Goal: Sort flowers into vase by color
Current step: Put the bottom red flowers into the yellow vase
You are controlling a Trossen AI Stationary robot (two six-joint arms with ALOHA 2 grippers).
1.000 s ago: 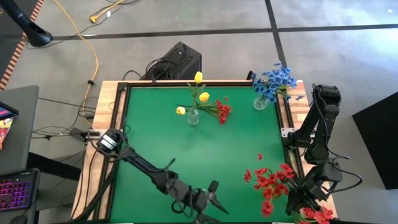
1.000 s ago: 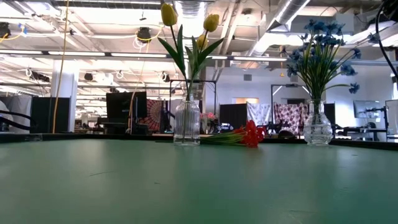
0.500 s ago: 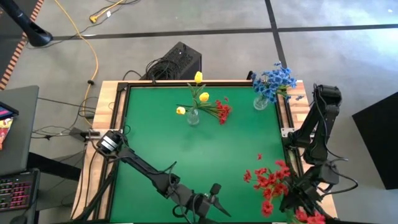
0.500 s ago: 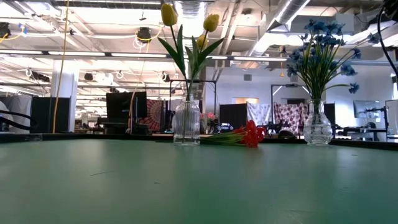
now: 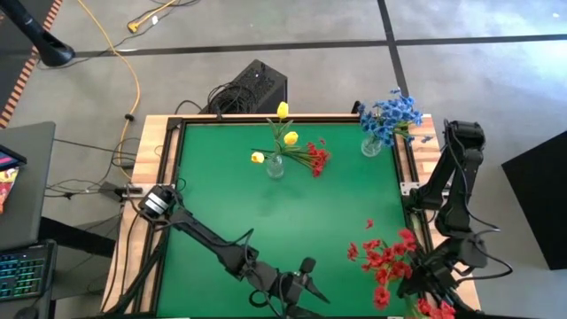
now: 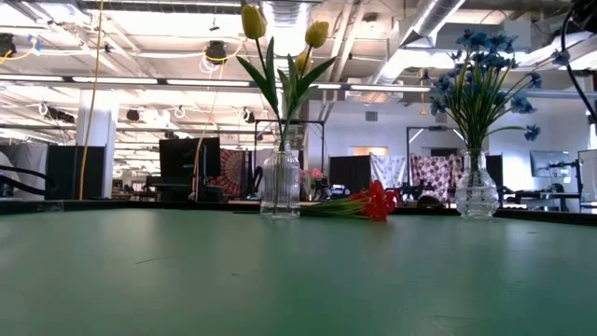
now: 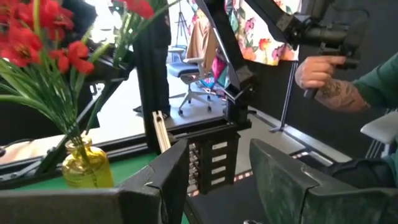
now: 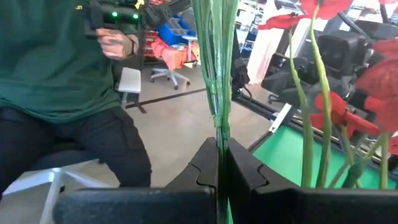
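Where ringed by its pale wooden frame, spreads as a green table (image 5: pixel 283 221), with one dark arm at each side. Left gripper (image 5: pixel 306 288) high over the near edge, about midway along it, claw open with nothing between the fingers (image 7: pixel 168 180). Right gripper (image 8: pixel 221 149) at the near right corner, claw closed tight on a bundle of thin green stems (image 8: pixel 216 74), their blooms out of the wrist view. Just beside it, a bunch of red flowers (image 5: pixel 385 257), seen from the left wrist standing in a yellow vase (image 7: pixel 86 165). At the far right corner, blue flowers (image 5: pixel 390 115) upright in a clear vase (image 5: pixel 372 146). Near the middle of the far edge, yellow tulips (image 5: pixel 285 133) upright in another clear vase (image 5: pixel 275 166). Touching or just beside that vase, cannot tell which, a red sprig (image 5: pixel 314 159) flat on the surface. Toward the right edge, one loose red bloom (image 5: pixel 369 223). Beyond the table, a person in a green top (image 8: pixel 56 56).
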